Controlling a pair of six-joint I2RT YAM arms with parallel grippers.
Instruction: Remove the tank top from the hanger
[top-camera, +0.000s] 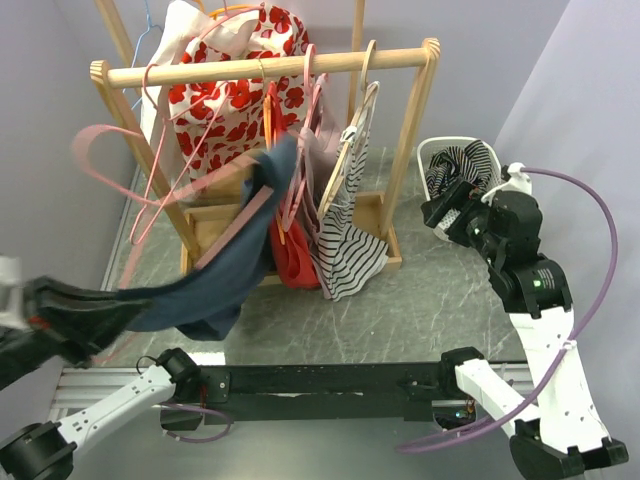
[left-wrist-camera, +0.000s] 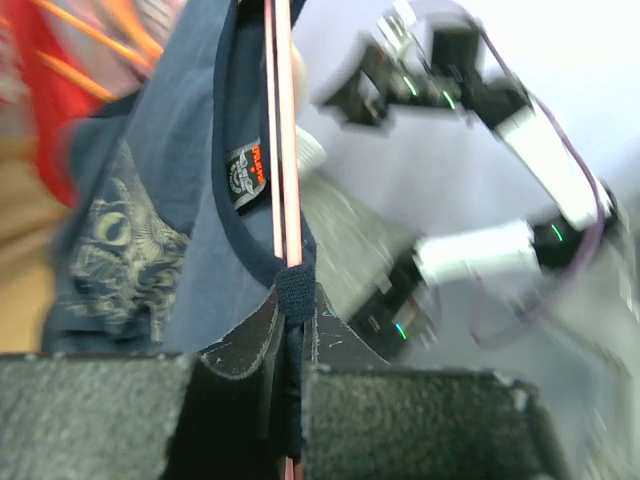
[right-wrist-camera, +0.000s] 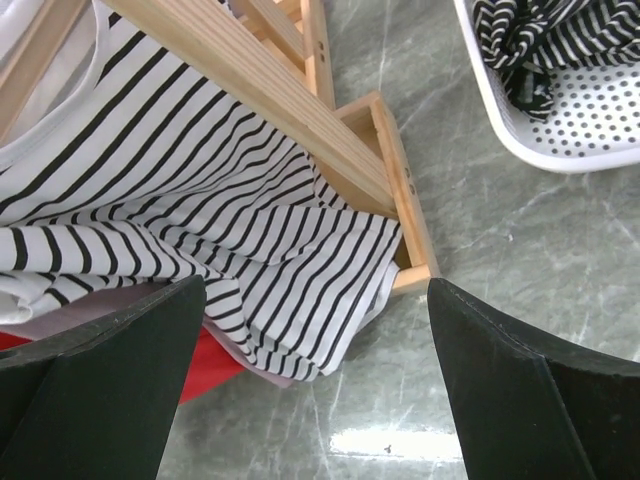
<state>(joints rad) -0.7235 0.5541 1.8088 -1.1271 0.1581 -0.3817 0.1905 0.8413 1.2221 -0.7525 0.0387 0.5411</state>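
The pink hanger (top-camera: 82, 145) is smeared by blur in the top view. In the left wrist view the label (left-wrist-camera: 248, 176) inside the navy tank top (left-wrist-camera: 170, 150) is too blurred to read. The white basket (right-wrist-camera: 530, 140) is cut off by the right wrist view's top and right edges.

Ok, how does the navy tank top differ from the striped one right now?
The navy top is dark blue with a tan print; the striped top is black and white. The navy top is stretched out toward the left gripper, whose fingers are shut on its edge and a pink hanger; the striped top hangs straight down at the rack, untouched. Both have a hanger in them.
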